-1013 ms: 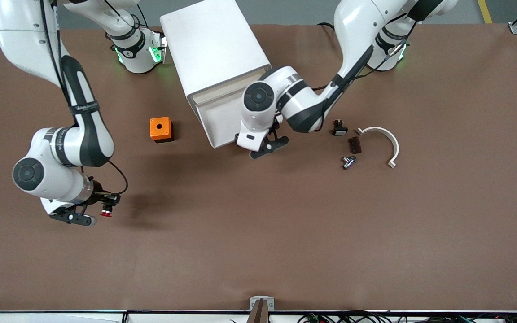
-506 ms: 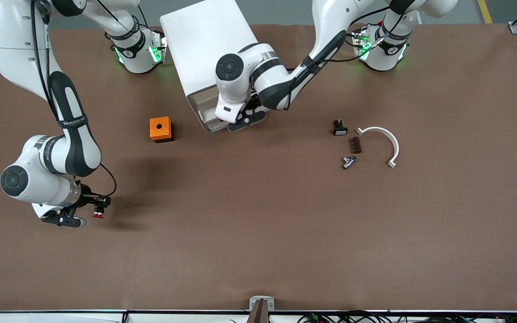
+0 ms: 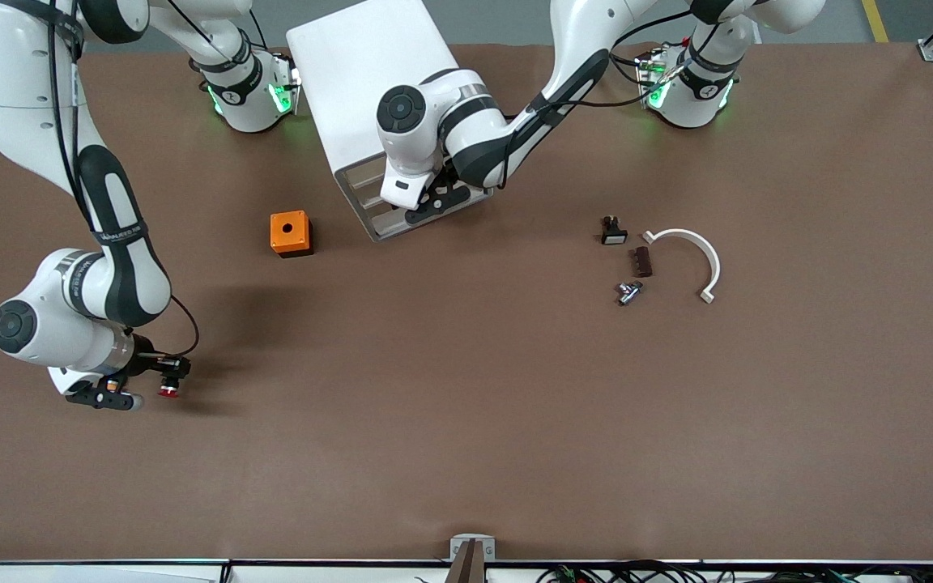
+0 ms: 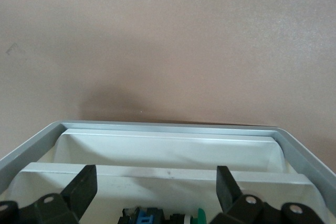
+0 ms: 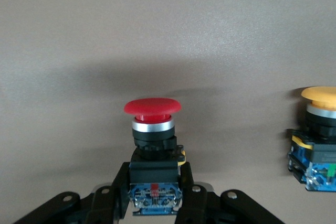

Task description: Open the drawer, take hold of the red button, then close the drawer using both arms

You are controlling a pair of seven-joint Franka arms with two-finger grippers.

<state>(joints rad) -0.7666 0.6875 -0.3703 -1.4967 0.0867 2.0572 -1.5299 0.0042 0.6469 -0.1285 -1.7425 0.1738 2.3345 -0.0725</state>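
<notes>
While the brown surface spreads wide beneath both arms, we find the white cabinet standing at the robots' edge of it, between the two bases, its drawer pulled partway out toward the front camera. The left arm reaches in from its base to that drawer, and the left gripper sits over the drawer's open compartment with its fingers spread wide and released, holding nothing; in the left wrist view we see small blue and green parts in the drawer just under it. The right arm bends down over the right arm's end of the surface. There the right gripper is clenched on the button, grasping it by its black body with the red cap pointing away from the gripper and the blue end between the fingers. In the right wrist view we see an orange-capped button just beside the held one, apart from it. An orange box with a hole rests on the surface near the drawer. Well away from both grippers, toward the left arm's end, lie a white curved piece, a dark block, a small black part and a small metal part.
</notes>
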